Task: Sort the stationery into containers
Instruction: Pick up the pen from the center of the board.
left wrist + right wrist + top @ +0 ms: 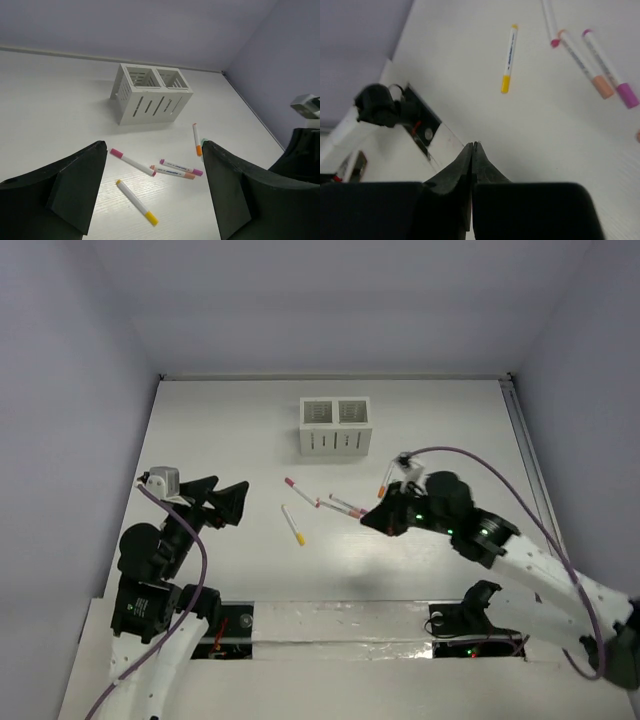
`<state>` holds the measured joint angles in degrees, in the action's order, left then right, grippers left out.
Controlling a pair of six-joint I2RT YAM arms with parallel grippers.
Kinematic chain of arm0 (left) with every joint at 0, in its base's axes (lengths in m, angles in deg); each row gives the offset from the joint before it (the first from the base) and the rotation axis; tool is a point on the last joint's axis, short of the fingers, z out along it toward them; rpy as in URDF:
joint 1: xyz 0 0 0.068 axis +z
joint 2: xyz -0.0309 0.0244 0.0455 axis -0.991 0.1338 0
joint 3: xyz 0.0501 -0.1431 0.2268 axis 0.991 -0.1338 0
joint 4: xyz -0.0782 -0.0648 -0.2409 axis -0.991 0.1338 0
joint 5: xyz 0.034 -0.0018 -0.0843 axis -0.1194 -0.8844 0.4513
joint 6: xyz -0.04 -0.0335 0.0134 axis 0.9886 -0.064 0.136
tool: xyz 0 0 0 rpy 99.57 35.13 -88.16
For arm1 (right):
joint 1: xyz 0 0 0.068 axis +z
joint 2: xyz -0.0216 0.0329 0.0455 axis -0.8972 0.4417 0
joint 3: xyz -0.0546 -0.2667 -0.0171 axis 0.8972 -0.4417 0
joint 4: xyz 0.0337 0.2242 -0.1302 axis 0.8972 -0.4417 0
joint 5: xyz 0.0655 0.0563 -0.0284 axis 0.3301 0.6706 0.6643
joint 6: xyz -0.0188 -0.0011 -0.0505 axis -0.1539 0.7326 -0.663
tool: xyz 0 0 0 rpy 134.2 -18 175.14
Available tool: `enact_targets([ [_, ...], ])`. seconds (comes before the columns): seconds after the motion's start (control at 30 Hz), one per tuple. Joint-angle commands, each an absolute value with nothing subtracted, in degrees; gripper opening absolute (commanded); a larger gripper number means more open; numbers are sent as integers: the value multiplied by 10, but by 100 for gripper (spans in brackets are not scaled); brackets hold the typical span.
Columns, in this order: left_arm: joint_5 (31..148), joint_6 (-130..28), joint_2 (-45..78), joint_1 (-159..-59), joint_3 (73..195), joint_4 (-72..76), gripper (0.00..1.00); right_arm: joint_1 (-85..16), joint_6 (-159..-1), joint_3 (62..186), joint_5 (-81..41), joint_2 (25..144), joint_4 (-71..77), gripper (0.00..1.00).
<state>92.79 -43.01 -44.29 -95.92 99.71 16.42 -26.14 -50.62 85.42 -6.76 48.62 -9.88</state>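
Left claw (154, 146) is spread wide and empty. Right claw (473, 144) is pinched shut on nothing, just right of the pens. The thin white pen with a yellow cap (136, 202) lies nearest, and the white pens with pink, peach and purple caps (172, 171) cluster just past it. The white slotted two-compartment box (150, 102) sits farther back, with open white worktop (55, 100) either side.

The white table (220, 430) carried a slotted two-compartment box (336, 427) toward its far side. Nearer lay a pink-capped pen (132, 162), a yellow-capped pen (136, 202) and, just beside each other, a peach-capped pen (172, 172) and a magenta-capped pen (181, 167).
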Motion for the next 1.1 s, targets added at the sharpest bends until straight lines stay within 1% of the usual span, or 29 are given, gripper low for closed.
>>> enact_targets([
  [0.0,946,-436,-437,-955,996,136,74,-107,-538,950,-275,623,-46,3],
  [0.03,943,-435,-441,-955,994,135,74,-81,-546,975,-338,659,-49,7],
  [0.07,941,-435,-444,-955,994,137,73,-48,-562,1001,-357,695,-55,18],
  [0.1,938,-434,-451,-955,995,137,72,-35,-570,1055,-370,762,-68,28],
  [0.13,937,-434,-458,-950,994,137,69,-15,-587,1079,-393,793,-75,40],
  [0.2,936,-435,-468,-950,994,137,64,1,-599,1120,-425,846,-82,45],
  [0.23,927,-434,-473,-950,993,139,60,1,-604,1150,-446,890,-83,45],
  [0.27,918,-431,-480,-950,993,140,50,6,-609,1161,-451,908,-84,36],
  [0.3,911,-430,-489,-950,993,143,43,6,-611,1172,-453,926,-89,20],
  [0.33,896,-428,-493,-950,994,147,22,6,-611,1188,-464,952,-90,8],
  [0.37,887,-426,-495,-950,994,149,13,6,-615,1192,-468,963,-89,0],
  [0.4,882,-424,-493,-950,994,151,3,6,-619,1197,-474,972,-89,0],
  [0.43,873,-423,-492,-950,994,153,0,6,-621,1202,-481,991,-90,0],
  [0.53,863,-421,-483,-950,995,157,0,6,-634,1226,-488,1022,-102,0],
  [0.57,861,-420,-482,-950,995,157,0,6,-639,1247,-490,1049,-111,6],
  [0.63,858,-419,-479,-950,995,159,0,6,-645,1269,-485,1078,-126,23],
  [0.67,855,-418,-478,-950,996,159,10,6,-650,1278,-480,1091,-130,41],
  [0.7,854,-418,-480,-950,997,161,15,6,-652,1296,-475,1116,-132,49],
  [0.73,848,-416,-480,-950,997,162,18,6,-653,1304,-473,1129,-136,50],
  [0.77,844,-415,-482,-950,997,164,25,6,-655,1312,-475,1139,-136,51],
  [0.8,840,-413,-486,-950,997,166,28,6,-657,1327,-481,1160,-136,51],
  [0.93,818,-407,-490,-950,1002,174,33,6,-682,1382,-513,1223,-168,50],
  [1.07,818,-407,-492,-950,1001,174,35,-7,-694,1414,-518,1261,-182,49],
])
